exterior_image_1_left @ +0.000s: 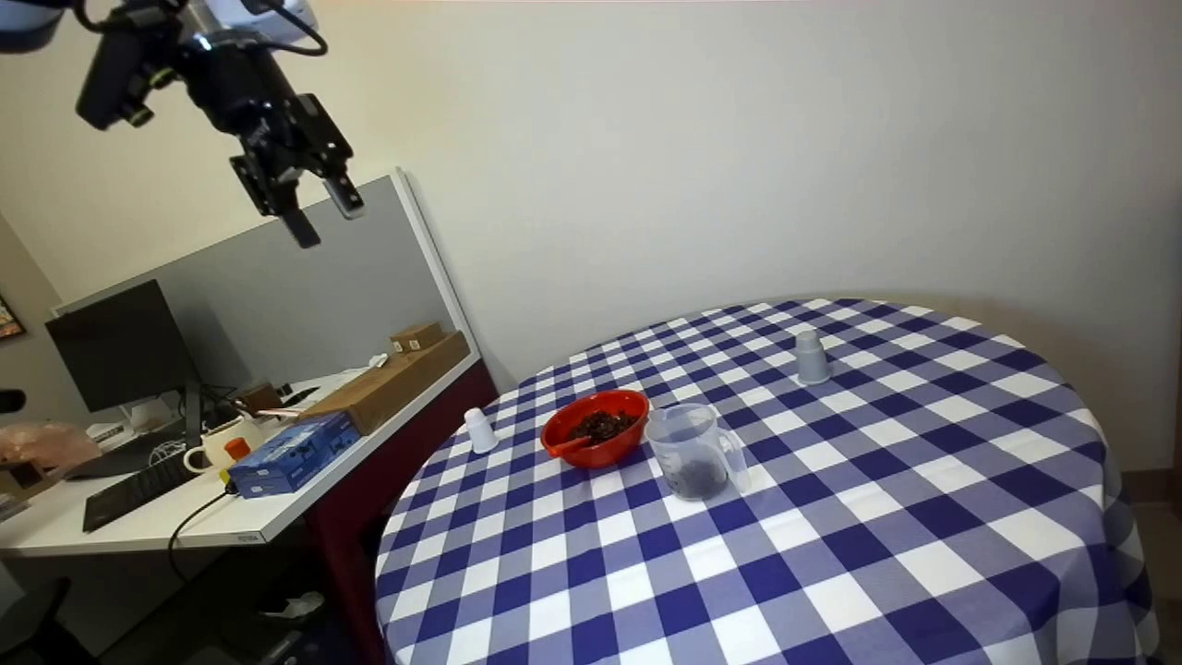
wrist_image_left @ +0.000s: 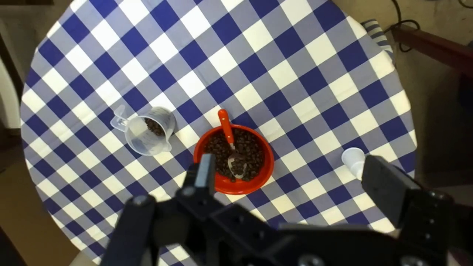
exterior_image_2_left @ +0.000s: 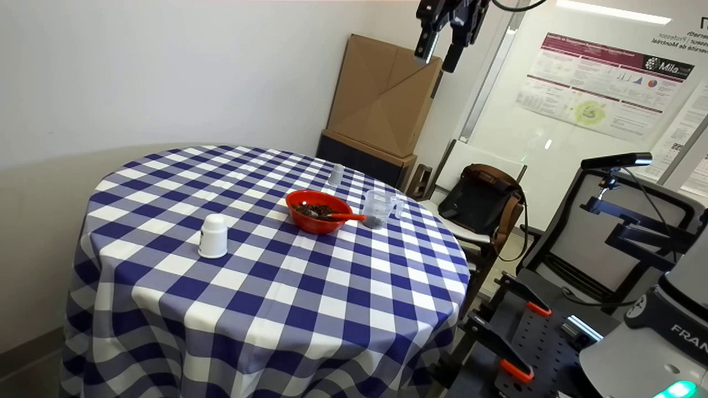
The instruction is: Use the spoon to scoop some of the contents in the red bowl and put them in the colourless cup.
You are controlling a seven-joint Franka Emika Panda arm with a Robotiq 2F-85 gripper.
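arm (exterior_image_1_left: 235,17): raised high | fingers (exterior_image_1_left: 344,197): spread apart, pointing downward

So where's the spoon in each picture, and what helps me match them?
In an exterior view, the spoon is below centre, handle pointing left.
In an exterior view, the spoon is near the centre, handle pointing right.
In the wrist view, the spoon is near the centre, handle pointing up.
Shared landmark: the bowl it rests in.

Upper right in an exterior view, "Mila" stood on a poster (exterior_image_2_left: 605,88) and mirrored "Professor" on the panel (exterior_image_2_left: 558,157); lower right, "FRAN" on the robot base (exterior_image_2_left: 647,354).
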